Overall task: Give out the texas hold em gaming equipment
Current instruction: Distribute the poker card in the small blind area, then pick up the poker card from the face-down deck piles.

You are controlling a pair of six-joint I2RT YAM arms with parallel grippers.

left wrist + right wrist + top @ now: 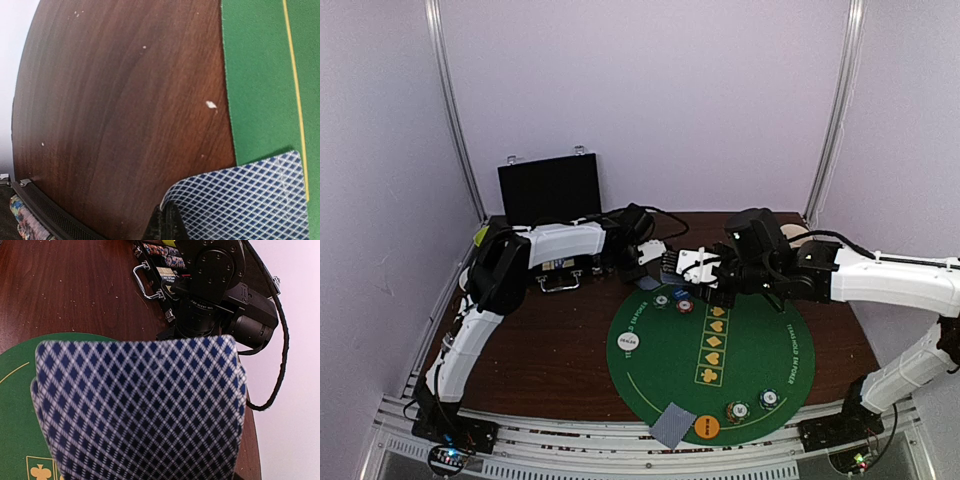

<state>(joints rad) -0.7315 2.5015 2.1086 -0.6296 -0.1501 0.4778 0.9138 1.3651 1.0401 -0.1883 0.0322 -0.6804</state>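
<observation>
A round green poker mat [760, 345] lies mid-table. My left gripper [168, 226] is shut on the corner of one blue-diamond-backed playing card [250, 200], which hangs over the mat's far-left edge [255, 75]. My right gripper [680, 268] is shut on a stack of playing cards [140, 410], whose backs fill the right wrist view and hide its fingers. Two poker chips [672, 301] sit at the mat's far edge and two more [752, 405] near the front. A white dealer disc [627, 341], an orange disc [707, 427] and one dealt card [671, 424] also lie on the mat.
A black hinged case [550, 190] stands open at the back left, its chip tray [162, 257] and handle [144, 282] just behind my left wrist [215, 285]. Both grippers are close together over the mat's far edge. Brown tabletop [110, 110] surrounds the mat.
</observation>
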